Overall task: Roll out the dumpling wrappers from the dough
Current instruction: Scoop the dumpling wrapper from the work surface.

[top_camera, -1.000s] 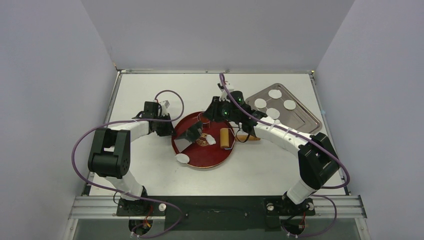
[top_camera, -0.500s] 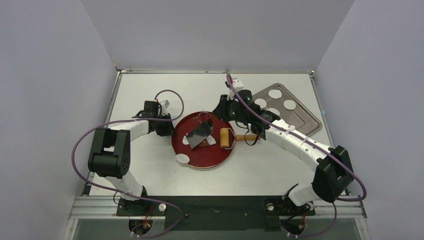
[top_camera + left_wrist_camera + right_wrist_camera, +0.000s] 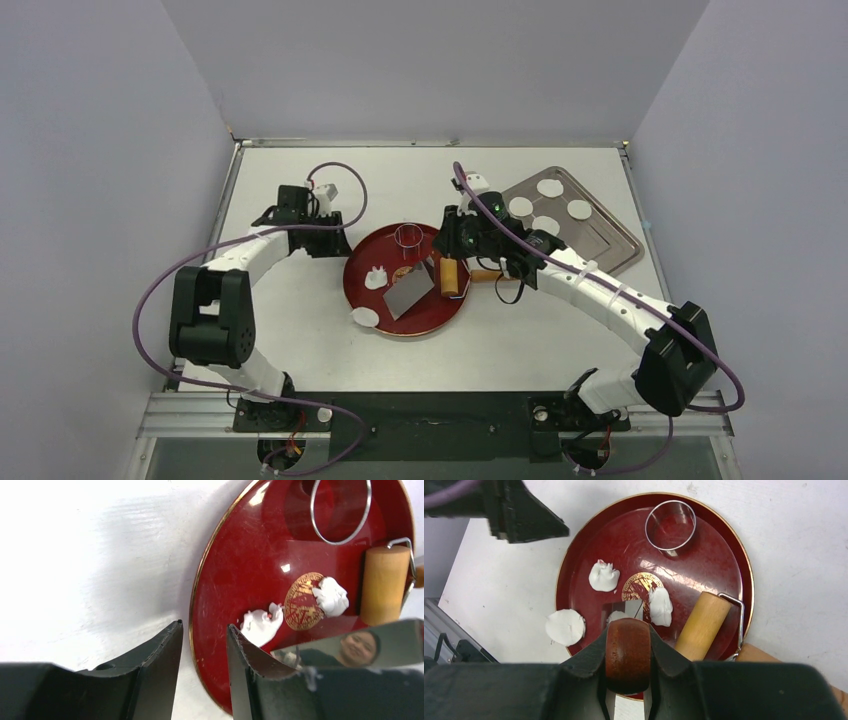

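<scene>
Two lumps of dough lie on the red plate (image 3: 440, 315): one (image 3: 603, 576) near its left side, one (image 3: 660, 606) beside the wooden roller (image 3: 702, 625). In the left wrist view they are the left lump (image 3: 260, 625) and the lump by the roller (image 3: 331, 596). My right gripper (image 3: 627, 655) is shut on the brown handle of a metal scraper (image 3: 410, 290), whose blade hangs over the plate. My left gripper (image 3: 204, 626) stands open and empty at the plate's left rim. One round dumpling wrapper (image 3: 365, 318) overlaps the plate's near-left rim; several more (image 3: 546, 187) lie on the tray.
A wire ring cutter (image 3: 407, 236) stands at the plate's far side. The steel tray (image 3: 610, 240) sits at the back right, beyond the right arm. The roller's handle (image 3: 490, 275) sticks out over the plate's right rim onto the table.
My left gripper has stayed by the plate's left rim. The right gripper has swung the scraper blade toward the plate's near middle.
</scene>
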Available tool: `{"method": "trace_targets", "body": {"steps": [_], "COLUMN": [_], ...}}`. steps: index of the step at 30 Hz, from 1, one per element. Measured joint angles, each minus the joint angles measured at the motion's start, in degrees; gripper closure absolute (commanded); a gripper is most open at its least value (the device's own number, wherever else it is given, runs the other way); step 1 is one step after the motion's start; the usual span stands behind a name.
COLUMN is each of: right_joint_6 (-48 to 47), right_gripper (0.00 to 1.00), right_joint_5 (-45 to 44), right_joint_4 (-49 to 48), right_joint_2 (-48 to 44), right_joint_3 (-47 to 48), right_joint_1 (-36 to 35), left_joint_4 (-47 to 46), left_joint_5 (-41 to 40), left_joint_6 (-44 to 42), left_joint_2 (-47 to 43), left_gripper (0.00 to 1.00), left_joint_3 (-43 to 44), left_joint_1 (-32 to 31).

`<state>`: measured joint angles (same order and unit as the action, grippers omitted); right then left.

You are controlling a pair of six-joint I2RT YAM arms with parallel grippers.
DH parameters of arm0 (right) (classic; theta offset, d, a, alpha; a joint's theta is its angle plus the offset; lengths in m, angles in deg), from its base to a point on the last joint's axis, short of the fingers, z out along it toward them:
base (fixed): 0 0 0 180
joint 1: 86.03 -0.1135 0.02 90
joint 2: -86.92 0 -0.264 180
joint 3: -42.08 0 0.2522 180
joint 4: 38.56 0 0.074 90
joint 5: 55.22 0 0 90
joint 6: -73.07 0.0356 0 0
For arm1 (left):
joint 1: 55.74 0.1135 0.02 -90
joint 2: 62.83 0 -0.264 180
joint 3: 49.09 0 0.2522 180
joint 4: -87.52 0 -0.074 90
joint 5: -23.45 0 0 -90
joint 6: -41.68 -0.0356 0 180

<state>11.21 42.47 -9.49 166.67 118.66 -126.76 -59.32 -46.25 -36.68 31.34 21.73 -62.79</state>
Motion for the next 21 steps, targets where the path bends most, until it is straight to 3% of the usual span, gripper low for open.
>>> {"method": "trace_targets", "body": {"steps": [6, 12, 16, 21], "right_joint_6": [1.6, 3.6, 5.3, 7.6], "right_gripper": [1.0, 1.0, 1.0, 1.0], "right_joint_5": [0.0, -0.4, -0.4, 0.7], "right_joint_4": [1.9, 3.0, 2.9, 1.7], "right_joint_2": [0.0, 0.3, 1.7, 4.0], "right_joint_3": [-0.1, -0.1, 0.1, 0.6], "right_joint_1": [-0.2, -0.1, 0.0, 0.6], "left_joint_4": [9.2, 26.0, 31.9, 32.4], "left_joint_5": [5.8, 10.1, 9.7, 8.3], "left_joint_6": [-12.7, -40.5, -52.9, -59.2], "left_joint_2": [-7.7, -11.1, -13.9, -15.0], "left_gripper": [0.66, 0.66, 0.66, 0.68], "left_joint_3": [2.0, 1.2, -5.8, -11.4], "left_joint_1": [4.9, 6.7, 4.4, -3.3]}}
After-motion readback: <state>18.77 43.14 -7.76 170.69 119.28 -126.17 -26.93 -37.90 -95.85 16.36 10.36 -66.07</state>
